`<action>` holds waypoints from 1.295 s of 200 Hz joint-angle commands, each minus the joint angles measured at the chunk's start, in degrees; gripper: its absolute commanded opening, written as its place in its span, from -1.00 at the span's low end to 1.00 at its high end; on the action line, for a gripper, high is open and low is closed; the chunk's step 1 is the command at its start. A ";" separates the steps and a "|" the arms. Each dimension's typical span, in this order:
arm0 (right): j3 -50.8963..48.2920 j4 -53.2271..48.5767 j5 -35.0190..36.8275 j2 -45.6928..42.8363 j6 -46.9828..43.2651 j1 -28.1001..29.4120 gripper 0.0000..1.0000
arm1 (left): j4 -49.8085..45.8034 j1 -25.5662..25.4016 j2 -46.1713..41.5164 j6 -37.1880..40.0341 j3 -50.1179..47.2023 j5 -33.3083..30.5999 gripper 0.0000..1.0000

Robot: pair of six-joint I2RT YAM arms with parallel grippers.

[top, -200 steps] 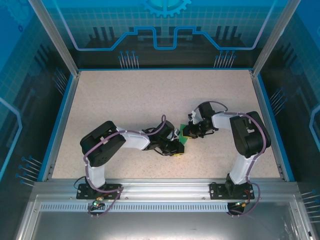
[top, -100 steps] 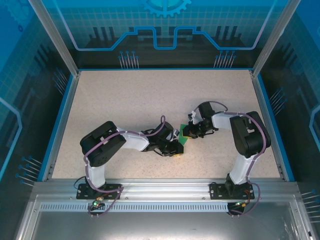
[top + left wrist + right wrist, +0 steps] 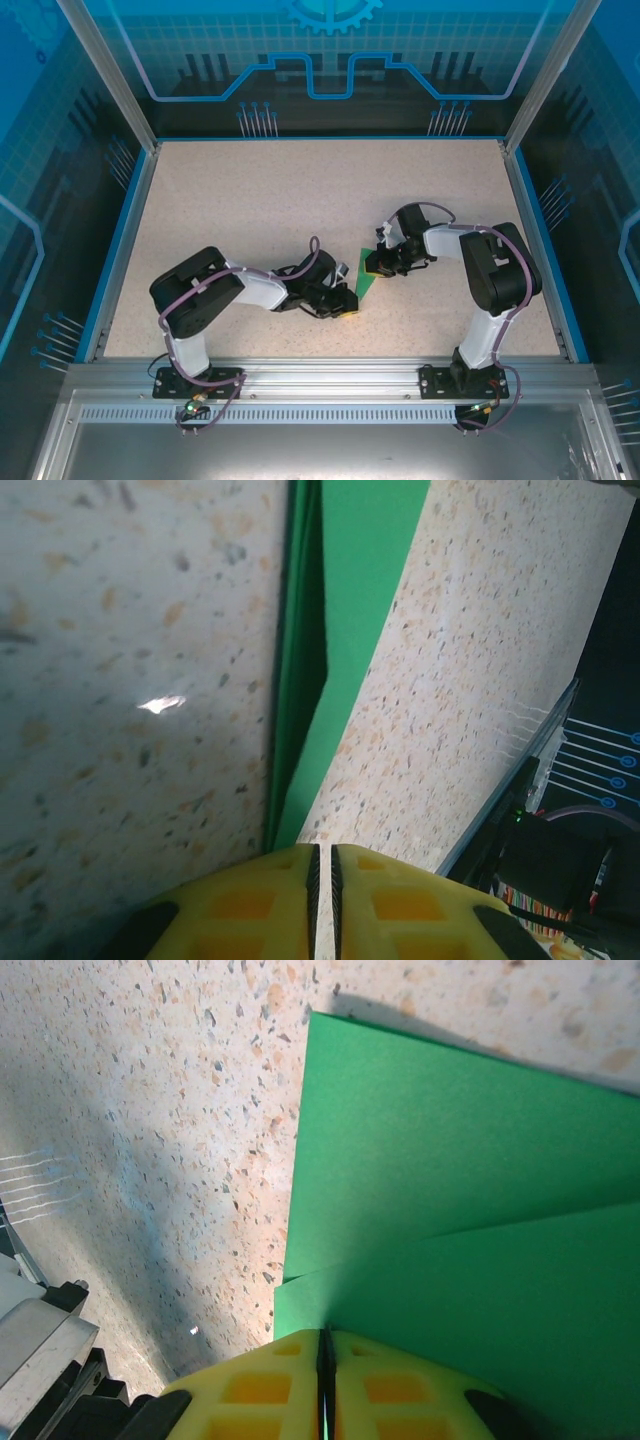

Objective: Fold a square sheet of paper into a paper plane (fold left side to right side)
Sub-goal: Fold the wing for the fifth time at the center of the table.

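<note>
Down on the speckled table (image 3: 250, 200), near the front and just right of centre, lies the sheet of paper (image 3: 366, 281), bright green and creased into a narrow pointed shape, with both arms reaching in on it. The right gripper (image 3: 376, 266) sits on the paper's far, wider end, and its wrist camera gives the close look: the two yellow fingers (image 3: 250, 1390) are nearly shut, with only a hairline slit between them. The green runs straight into that slit, and the right gripper is pressing down on the paper. You can see layers there too, one green flap lying over another, with a crease line running right toward the fingers. Over to the left gripper (image 3: 347, 308), just beside the paper's near, pointed tip. From its wrist view the yellow fingers (image 3: 250, 900) are slightly open, with a narrow gap between the dark pads. The paper (image 3: 350, 600) stretches away from them as a long tapering strip, folded layers stacked along its left edge. Its tip reaches the rim of the left-hand finger but not the slit itself, and whether that tip is pinched I can't tell.
</note>
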 commanded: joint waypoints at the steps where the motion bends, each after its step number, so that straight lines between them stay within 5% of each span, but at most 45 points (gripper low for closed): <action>1: -1.04 -4.42 4.58 1.55 -1.09 0.11 -0.78 | -6.86 0.94 -3.90 1.55 1.14 0.29 -0.70; 39: -1.04 -4.25 4.48 1.34 -0.90 0.25 -0.78 | -12.84 1.84 -4.89 5.41 6.80 -0.04 -0.67; 104: -1.04 -4.21 4.46 1.01 -0.82 0.58 -0.77 | -15.24 2.05 5.36 8.19 14.66 0.66 -0.60; 188: -1.03 -5.12 5.07 0.58 -1.24 0.36 -0.77 | -17.34 0.91 3.20 8.84 7.21 0.31 -0.65; 259: 4.41 -5.84 2.93 -0.56 -1.83 0.02 -0.75 | -16.51 -0.20 -3.96 11.64 2.97 6.30 -0.61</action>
